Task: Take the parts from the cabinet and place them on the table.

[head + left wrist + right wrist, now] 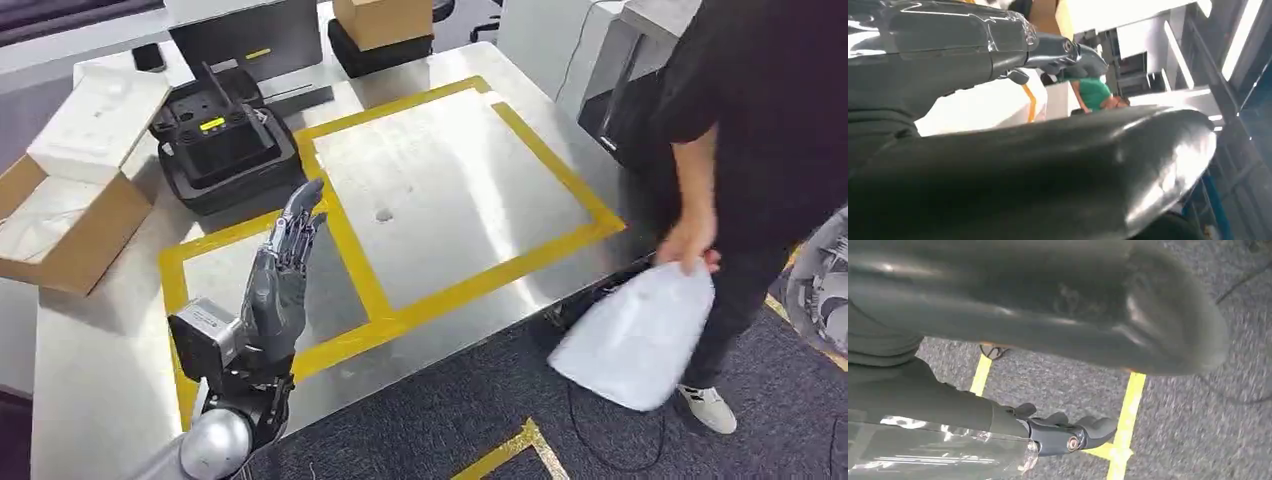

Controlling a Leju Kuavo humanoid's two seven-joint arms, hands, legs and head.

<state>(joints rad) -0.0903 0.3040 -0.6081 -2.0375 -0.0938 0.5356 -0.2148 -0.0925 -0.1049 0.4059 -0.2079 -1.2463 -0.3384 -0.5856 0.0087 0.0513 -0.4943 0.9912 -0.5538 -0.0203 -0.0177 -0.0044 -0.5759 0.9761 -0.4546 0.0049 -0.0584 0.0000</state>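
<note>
- The steel table (480,200), marked off with yellow tape (560,180) into two bays, stands in front of the robot; both taped bays look bare of parts, so by my reading the placing has not yet borne fruit here.
- A person in dark clothes (760,120) stands at the table's right edge, one hand gripping a white bag (640,335) that hangs below the tabletop, over the dark carpet. Whether the bag holds a part cannot be told.
- No cabinet and no loose part can be made out in any view, so which way the parts lie from either hand, and how they are lying, cannot be judged.
- The left hand (280,275) is raised over the smaller, nearer taped bay, fingers slightly curled and close together, holding nothing.
- The right hand (1068,432) hangs low over carpet crossed by yellow floor tape (1125,425); its fingers look loosely extended and nothing is seen in them, though the thumb blocks much of the wrist view.
- Of the two, the left hand is plainly the nearer to the table.
- Black moulded trays (225,150) and cardboard boxes (60,225) sit along the table's far left; a small yellow label (212,124) on one tray is too small to read.
</note>
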